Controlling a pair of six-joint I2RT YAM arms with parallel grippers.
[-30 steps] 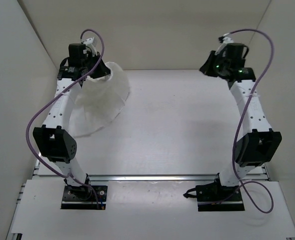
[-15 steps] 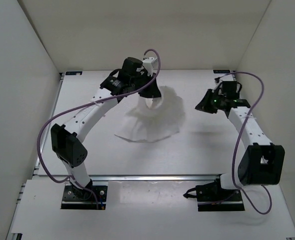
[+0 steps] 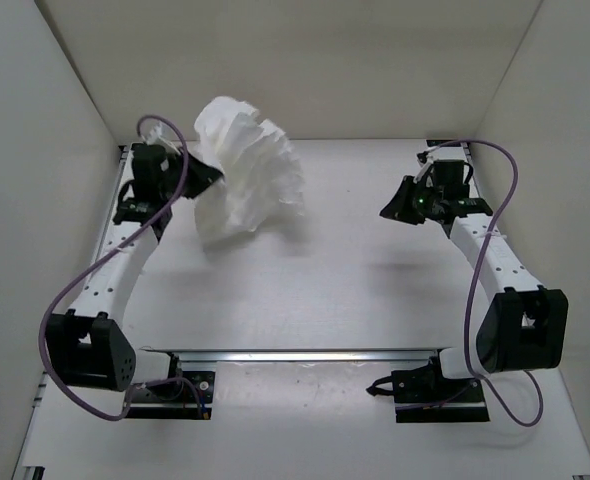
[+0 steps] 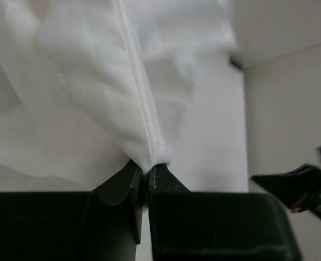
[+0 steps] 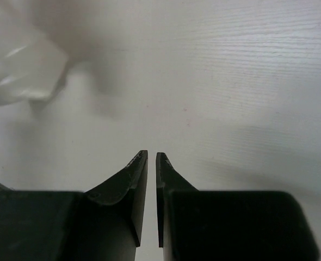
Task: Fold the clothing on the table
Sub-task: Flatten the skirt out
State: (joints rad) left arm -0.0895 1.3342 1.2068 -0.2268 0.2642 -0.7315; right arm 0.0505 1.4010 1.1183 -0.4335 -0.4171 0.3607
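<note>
The left claw (image 3: 203,178) is closed tight on the clothing (image 3: 255,175), and the wrist view shows its two fingers (image 4: 122,187) pinching a stitched edge of the white fabric (image 4: 95,81) right at the tips. From that pinch the clothing spreads up and out like a fan, with ridged folds running away from the grip. It is lifted over the far left part of the table (image 3: 335,280), and a soft shadow lies on the table just under it. The left arm reaches along the left side of the table, with its purple cable looping beside it

The right claw (image 3: 385,211) is all but closed, with only a thin slit between its fingers (image 5: 130,174) and nothing in it. It hangs over the far right part of the table (image 5: 231,81), pointing left towards the table's middle, well apart from the clothing. In its wrist view the clothing shows only as a blurred white shape (image 5: 19,81) at the upper left, above bare table
</note>
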